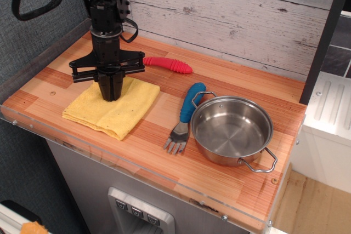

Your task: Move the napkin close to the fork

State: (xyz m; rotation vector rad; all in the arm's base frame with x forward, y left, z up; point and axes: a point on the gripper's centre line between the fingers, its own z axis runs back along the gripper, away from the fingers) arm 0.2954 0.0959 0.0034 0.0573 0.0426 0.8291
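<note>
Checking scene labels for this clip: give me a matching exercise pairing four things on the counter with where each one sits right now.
Things:
1. napkin
2. fork
3. steel pot
4. red-handled spoon

Places:
A. near the back wall, behind the yellow cloth
B. under the gripper, left part of the counter
C. right part of the counter, handles sticking out
D. just left of the pot, tines toward the front edge

Pairs: 1-B, 2-D, 3-C, 4-A
</note>
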